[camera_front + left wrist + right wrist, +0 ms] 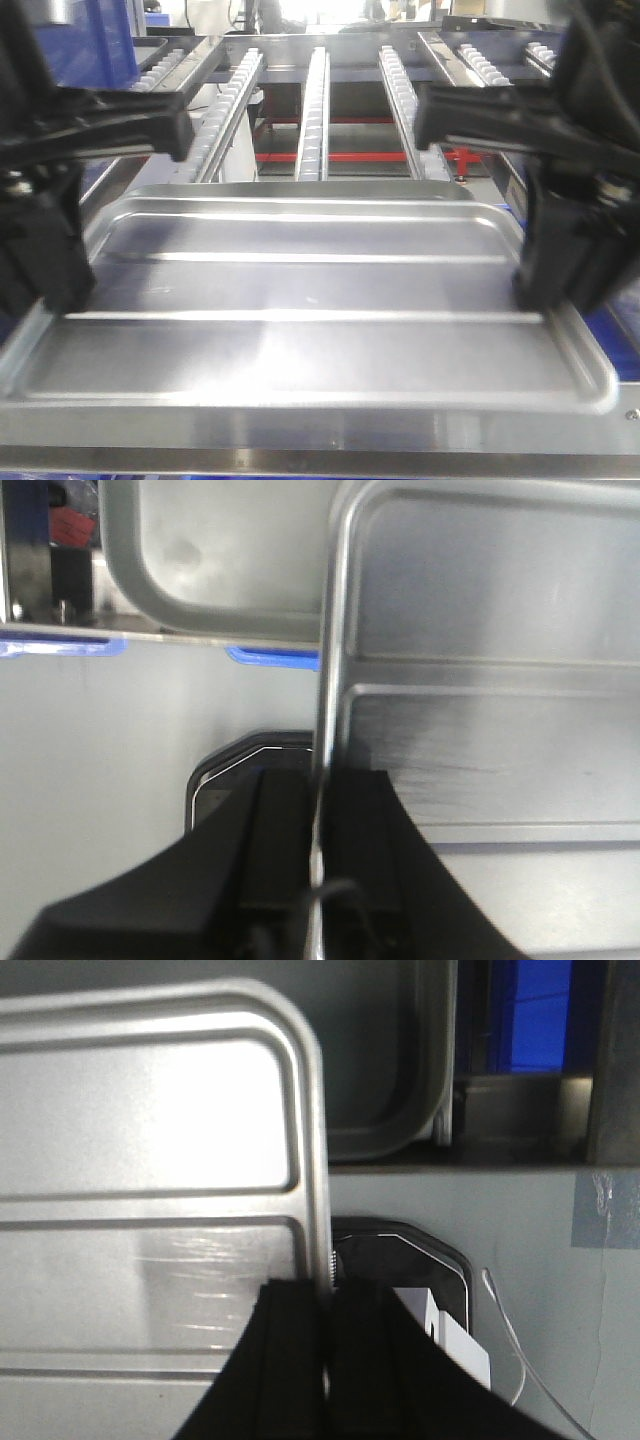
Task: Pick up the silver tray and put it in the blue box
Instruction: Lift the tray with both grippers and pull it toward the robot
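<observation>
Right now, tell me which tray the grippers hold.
The near ribbed silver tray, rims pinched by left gripper and right gripper; the farther tray sits untouched.

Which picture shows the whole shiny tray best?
The front-facing view: nearly the whole silver tray shows, with both ribs. The left wrist view shows only its left side; the right wrist view, its right side and a rounded corner.

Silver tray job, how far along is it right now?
Gripping looks done: the left gripper and right gripper are each shut on a side rim of the tray. Whether it is lifted, I cannot tell. Left: setting it in the blue box, of which only blue scraps show.
</observation>
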Controlling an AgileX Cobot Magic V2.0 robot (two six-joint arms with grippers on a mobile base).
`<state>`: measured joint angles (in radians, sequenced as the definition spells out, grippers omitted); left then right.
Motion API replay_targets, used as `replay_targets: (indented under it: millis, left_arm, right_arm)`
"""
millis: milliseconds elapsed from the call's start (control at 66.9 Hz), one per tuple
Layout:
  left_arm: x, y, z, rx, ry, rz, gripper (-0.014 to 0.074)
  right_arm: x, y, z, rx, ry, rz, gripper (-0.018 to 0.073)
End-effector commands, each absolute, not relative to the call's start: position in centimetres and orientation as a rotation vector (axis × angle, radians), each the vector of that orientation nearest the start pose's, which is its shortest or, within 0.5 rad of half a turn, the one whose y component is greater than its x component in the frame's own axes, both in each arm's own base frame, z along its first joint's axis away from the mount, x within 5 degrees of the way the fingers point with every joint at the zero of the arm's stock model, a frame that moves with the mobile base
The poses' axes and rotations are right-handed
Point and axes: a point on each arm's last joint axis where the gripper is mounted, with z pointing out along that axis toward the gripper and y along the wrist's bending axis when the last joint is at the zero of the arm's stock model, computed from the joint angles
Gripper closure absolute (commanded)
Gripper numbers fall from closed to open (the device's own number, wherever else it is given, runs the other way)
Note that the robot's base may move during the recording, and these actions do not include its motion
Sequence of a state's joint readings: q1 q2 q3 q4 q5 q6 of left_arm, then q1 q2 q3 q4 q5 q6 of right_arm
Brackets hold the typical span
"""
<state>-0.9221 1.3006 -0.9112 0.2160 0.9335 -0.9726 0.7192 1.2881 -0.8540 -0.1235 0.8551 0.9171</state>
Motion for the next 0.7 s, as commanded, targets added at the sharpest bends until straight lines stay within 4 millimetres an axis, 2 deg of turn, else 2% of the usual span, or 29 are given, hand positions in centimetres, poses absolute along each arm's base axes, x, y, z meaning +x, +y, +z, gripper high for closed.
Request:
replay_targets:
  millis: [0,269,494,688]
  left_arm:
    - [15.0,-17.6,28.4,0.075,2.727,-0.23,0.0605]
    - [14.7,-17.5,28.4,0.061,2.739,-0.208,0.0605]
    - [14.2,-16.8,26.6,0.026,2.785,-0.155,0.0605]
    - [14.3,-17.0,26.9,0.029,2.768,-0.181,0.0605]
  right_arm:
    - [17.5,14.4,26.5,0.187,2.749,0.293,0.0509]
    - [16.1,15.1,26.3,0.176,2.751,0.298,0.0509]
    - [16.1,15.1,26.3,0.173,2.745,0.293,0.0509]
    - [16.2,15.1,26.3,0.164,2.738,0.283,0.0509]
